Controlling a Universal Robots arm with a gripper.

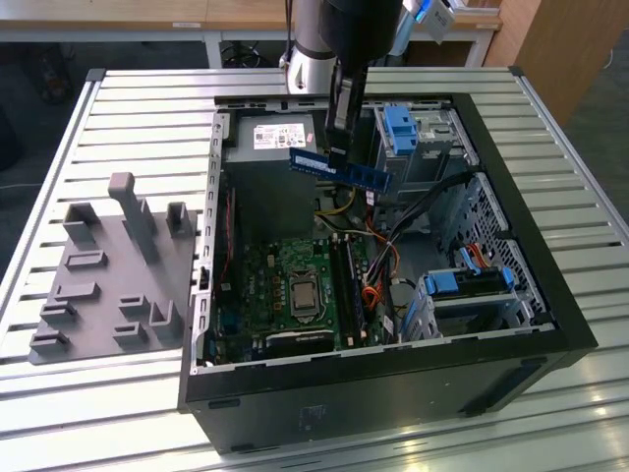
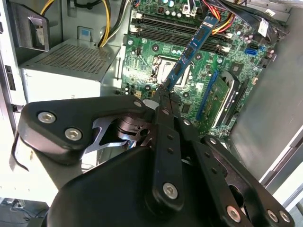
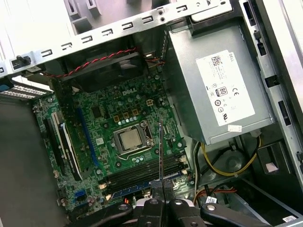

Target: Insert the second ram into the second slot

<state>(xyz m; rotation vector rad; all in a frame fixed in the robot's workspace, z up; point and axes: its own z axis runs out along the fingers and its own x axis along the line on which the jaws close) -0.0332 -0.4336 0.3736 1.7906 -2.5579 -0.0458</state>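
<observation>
**Second ram held in the air above the open case**

Closest to you in the second wrist view is the gripper (image 2: 165, 92), its black linkage bars and bolt heads spread across the foreground. Its fingertips are clenched on the second ram (image 2: 191, 49), a narrow blue stick with dark chips that runs away from the fingertips, with the motherboard (image 2: 142, 56) behind it.

In the exterior view, the gripper (image 1: 337, 155) comes down from above into the far part of the open computer case (image 1: 393, 379). The second ram (image 1: 369, 175) lies almost level in its grip, dipping slightly toward the exterior view's right. It hangs over the gap between the power supply (image 1: 280, 138) and the blue-tabbed drive cage (image 1: 403, 133).

The stick is clear of the board. The memory slots (image 1: 346, 285) lie nearer to you, just to the exterior view's right of the processor socket (image 1: 303, 295), and the ram touches none of them.

In the first wrist view you see the second ram (image 3: 160, 151) edge-on as a thin line rising from the gripper (image 3: 161, 201). Beyond it are the memory slots (image 3: 142, 172) (whether one of them already carries a stick, I cannot tell).

Outside the case, a grey fixture (image 1: 118, 275) with upright posts sits on the slatted table (image 1: 147, 108) at the exterior view's left.
</observation>
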